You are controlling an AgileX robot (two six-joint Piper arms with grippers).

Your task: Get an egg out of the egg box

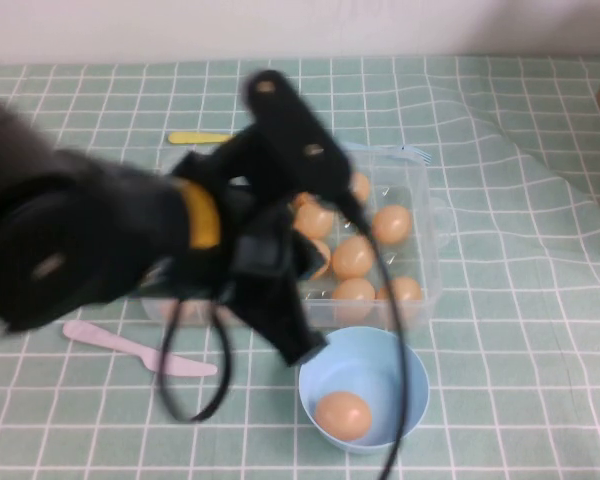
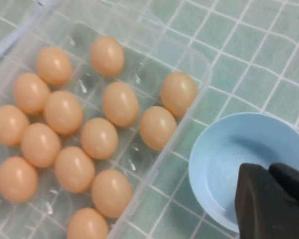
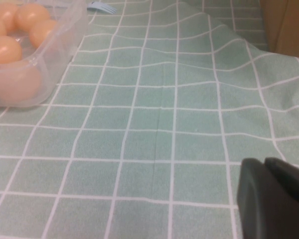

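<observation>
The left pincer (image 2: pixel 271 199) hangs shut and empty over the blue bowl (image 1: pixel 380 362); one egg (image 1: pixel 342 415) lies in that bowl, just below it; the egg box (image 1: pixel 420 190) of eggs sits beside it; the right pincer (image 3: pixel 274 196) looks shut, low over the worktop (image 3: pixel 159 124), right of the box.

- The egg box (image 2: pixel 202 67), clear plastic, holds at least fourteen light orange-brown eggs, packed close; one lies nearest the box's rounded corner (image 2: pixel 179 93)
- A pale blue bowl (image 2: pixel 214 164) sits just beside the box on green checked cloth (image 2: pixel 249 55)
- The left gripper (image 2: pixel 272 201) hangs over the bowl, fingers pressed together, holding nothing
</observation>
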